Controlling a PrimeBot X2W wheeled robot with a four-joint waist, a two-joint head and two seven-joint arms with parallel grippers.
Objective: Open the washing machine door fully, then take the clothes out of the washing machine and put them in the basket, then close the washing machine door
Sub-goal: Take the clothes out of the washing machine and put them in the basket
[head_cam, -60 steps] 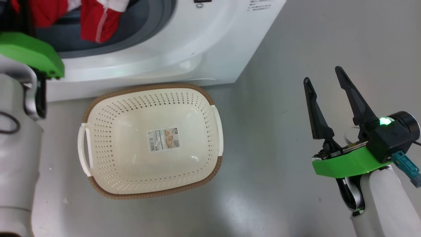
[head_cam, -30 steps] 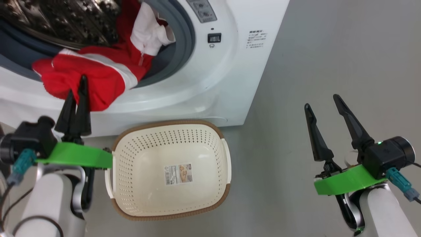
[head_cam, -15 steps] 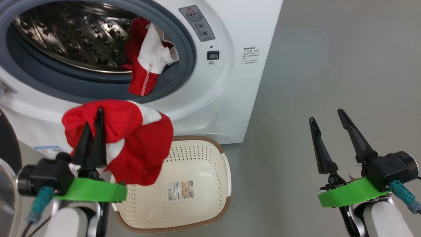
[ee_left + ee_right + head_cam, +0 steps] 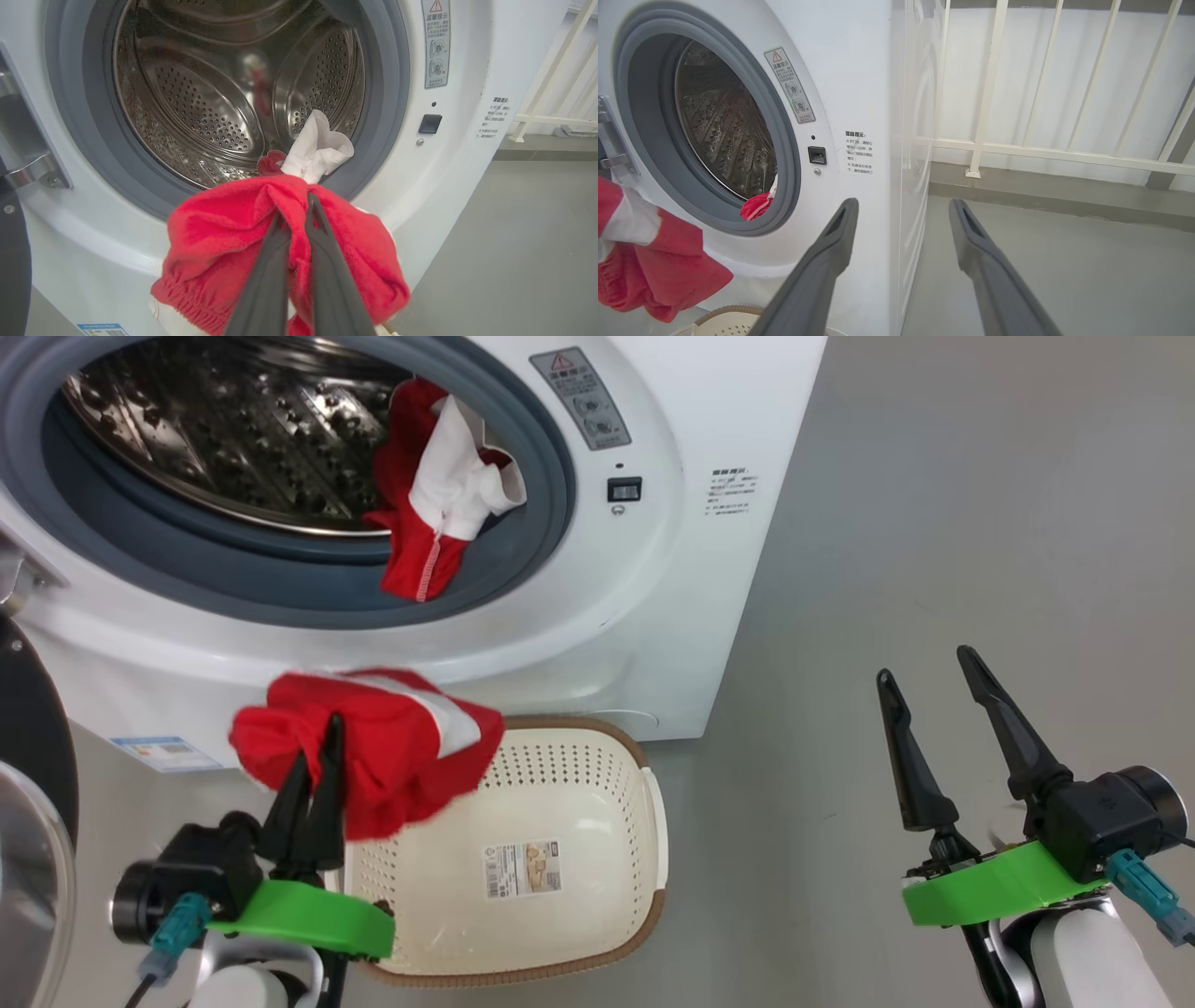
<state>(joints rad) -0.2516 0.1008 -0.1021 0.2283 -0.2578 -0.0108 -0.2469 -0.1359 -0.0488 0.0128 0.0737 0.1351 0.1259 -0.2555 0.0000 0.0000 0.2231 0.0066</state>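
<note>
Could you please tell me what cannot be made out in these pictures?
Washing machine door: cut off by the head view's left edge.
Basket, left part: head view, behind the held clothes and left gripper.
Drum, lower front: left wrist view, behind the clothes.
Printed notice: head view, too small to read.

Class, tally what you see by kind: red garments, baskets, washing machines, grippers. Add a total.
red garments: 2, the held garment and the drum garment
basket: 1
washing machine: 1
grippers: 2, left gripper, right gripper
total: 6
</note>
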